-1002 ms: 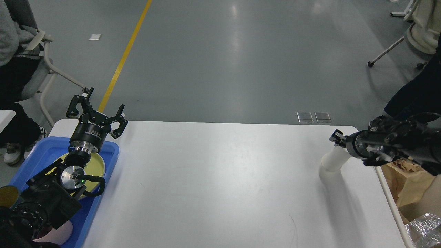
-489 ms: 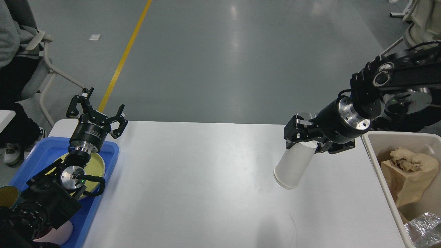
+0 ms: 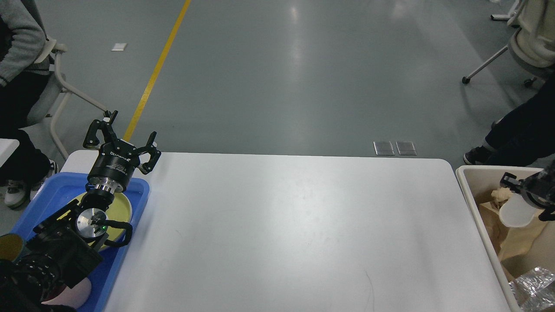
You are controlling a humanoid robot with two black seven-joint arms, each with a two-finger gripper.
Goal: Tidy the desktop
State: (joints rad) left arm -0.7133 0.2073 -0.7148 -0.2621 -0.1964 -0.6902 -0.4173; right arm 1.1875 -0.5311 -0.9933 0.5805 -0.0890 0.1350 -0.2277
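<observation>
1. The left gripper [image 3: 121, 138] is held above the table's far left corner, fingers spread wide, with nothing between them.
2. Its wrist and arm run back toward the lower left edge of the view, over a blue tray [image 3: 130, 190].
3. A yellow plate [image 3: 123, 208] is seen in the tray, partly hidden by the arm; something pink lies at the tray's near end, too covered to be named.
4. The tray rests on the left end of the table [image 3: 295, 234], whose white top is otherwise bare apart from a faint dark mark near the front edge.
5. The right gripper [image 3: 518, 190] is seen only in part at the right edge of the view, above a beige bin [image 3: 466, 182]; a white cup [image 3: 516, 213] is at its tip, but whether the fingers are closed on it cannot be told.
6. The bin stands just beside the table's right edge and holds crumpled brown paper [image 3: 518, 242] and, nearer, a piece of foil [image 3: 535, 288].
7. Beyond the table, grey floor with a yellow line [image 3: 158, 65] is seen, with seated people at the left and right edges.
</observation>
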